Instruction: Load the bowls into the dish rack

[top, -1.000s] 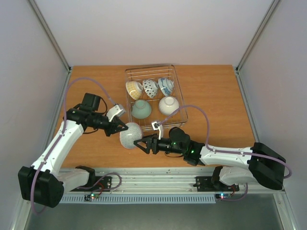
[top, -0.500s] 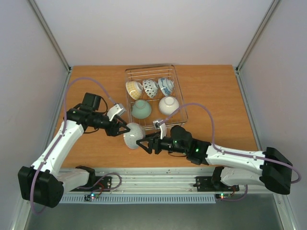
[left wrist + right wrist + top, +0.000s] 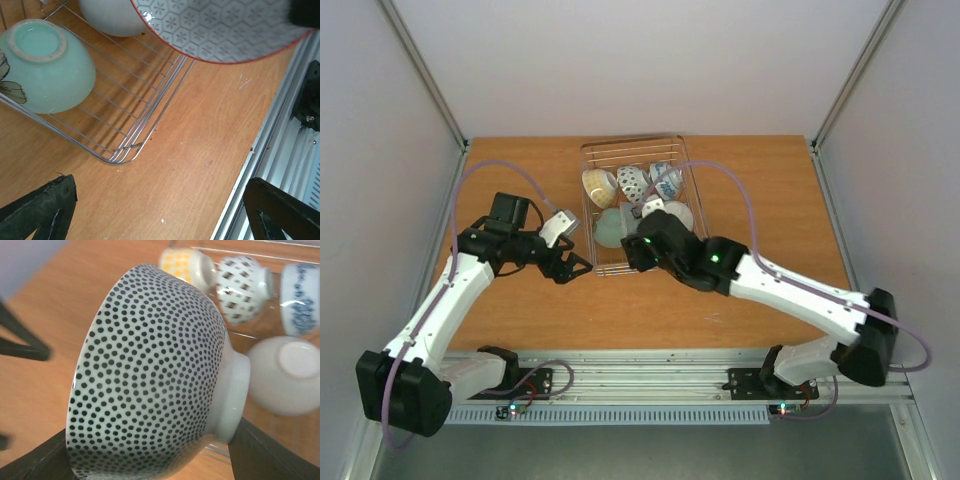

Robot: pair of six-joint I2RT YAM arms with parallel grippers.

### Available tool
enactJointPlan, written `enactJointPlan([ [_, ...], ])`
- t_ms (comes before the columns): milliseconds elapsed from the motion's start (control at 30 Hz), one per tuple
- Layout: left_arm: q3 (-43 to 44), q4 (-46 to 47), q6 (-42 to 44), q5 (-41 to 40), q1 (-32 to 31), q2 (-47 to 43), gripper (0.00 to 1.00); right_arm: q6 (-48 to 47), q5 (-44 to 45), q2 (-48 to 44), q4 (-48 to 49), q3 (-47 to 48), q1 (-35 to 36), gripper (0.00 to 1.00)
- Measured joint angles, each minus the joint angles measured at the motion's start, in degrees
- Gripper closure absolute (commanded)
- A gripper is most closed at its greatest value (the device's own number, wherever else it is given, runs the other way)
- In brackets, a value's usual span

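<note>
My right gripper is shut on a white bowl with dark dots, one finger at its rim and the other at its foot. It holds the bowl on its side over the near end of the dish rack. In the top view the right gripper hides part of that bowl. The left wrist view shows its hex-patterned, red-rimmed inside. In the rack lie a cream bowl, a lattice bowl, a blue-and-white bowl, a pale green bowl and a white bowl. My left gripper is open and holds nothing, just left of the rack's near corner.
The rack stands at the middle back of the wooden table. The metal rail runs along the table's near edge. Grey walls close in both sides.
My left gripper has opened and let go of the dotted bowl. My right arm has swung away from the near edge, carrying the bowl over the rack's near end.
</note>
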Motion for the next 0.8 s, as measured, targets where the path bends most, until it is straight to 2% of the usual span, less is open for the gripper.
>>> enactJointPlan([
  [167,-0.3,0.8,-0.8,-1.8,0.0,-0.2,0.08,-2.9,6.3,12.9,-12.7,11.1,-1.5,0.99],
  [300,-0.5,1.2,-1.2,-2.4,0.0,-0.5,0.08,-5.0,9.7,21.8,-18.5,17.9,-1.9,0.99],
  [500,-0.5,1.6,-1.2,-2.5,0.0,-0.5,0.09,-7.6,13.1,29.7,-25.0,24.8,-2.4,0.99],
  [800,-0.6,1.9,-1.2,-2.8,0.0,-0.5,0.10,-9.2,16.9,36.9,-31.2,31.9,-2.8,0.97],
])
